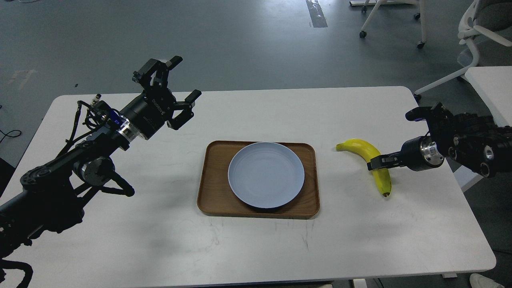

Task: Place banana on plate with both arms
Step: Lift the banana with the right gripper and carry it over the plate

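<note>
The yellow banana (357, 147) lies on the white table, right of the plate, stem pointing left and dark tip towards me. The pale blue-grey plate (266, 175) sits empty on a brown wooden tray (212, 200) at the table's middle. My right gripper (376, 163) reaches in from the right and lies across the banana's middle, touching it. It shows as one thin dark bar, so I cannot tell its fingers apart. My left gripper (185, 78) is open and empty, raised above the table's far left, well away from the plate.
The white table (256, 248) ends close to the right of the banana. A second white table (490, 82) and white wheeled chairs (472, 36) stand on the grey floor at the back right.
</note>
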